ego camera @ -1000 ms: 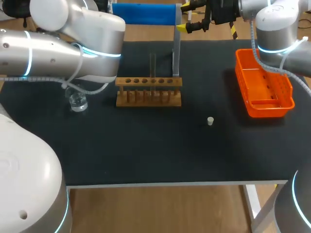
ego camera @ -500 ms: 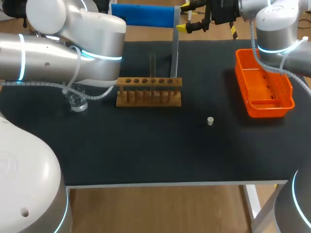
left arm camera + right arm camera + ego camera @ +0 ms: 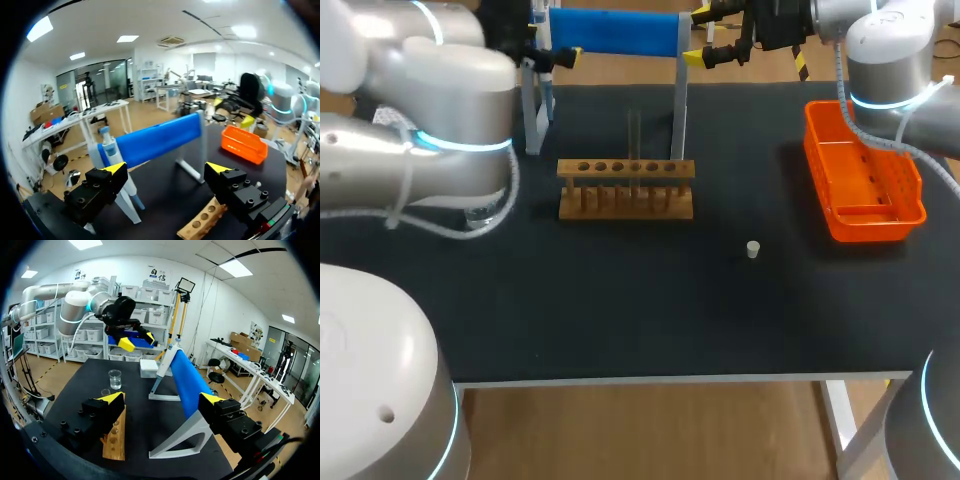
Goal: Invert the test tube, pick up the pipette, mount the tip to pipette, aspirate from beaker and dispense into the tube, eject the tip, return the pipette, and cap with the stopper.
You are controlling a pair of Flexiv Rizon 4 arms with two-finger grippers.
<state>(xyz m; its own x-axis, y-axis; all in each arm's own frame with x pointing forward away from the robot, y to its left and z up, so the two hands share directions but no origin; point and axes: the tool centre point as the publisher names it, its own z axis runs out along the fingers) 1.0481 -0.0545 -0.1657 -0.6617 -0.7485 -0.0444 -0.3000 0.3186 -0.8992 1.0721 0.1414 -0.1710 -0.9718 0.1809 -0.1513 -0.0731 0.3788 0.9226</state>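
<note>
Over the far-left end of the blue pipette stand [image 3: 155,140], my left gripper [image 3: 166,169] hangs with its fingers spread and empty. The pipette [image 3: 111,150] hangs just ahead of one finger, and from above it shows past the arm. My left arm covers nearly all of the beaker [image 3: 115,379] in the head view; it shows plainly only from the right wrist. The test tube [image 3: 633,140], upright in the wooden rack [image 3: 626,188], is faint. My right gripper [image 3: 162,399], also spread and empty, sits by the stand's other end. Open table [image 3: 620,300] lies on my side of both grippers, with the stopper [image 3: 752,249] well apart from them. The orange tray [image 3: 870,225] sits near the right edge. Since a second ago my left arm has shifted left in the head view, covering more of the beaker; my right has not moved.
</note>
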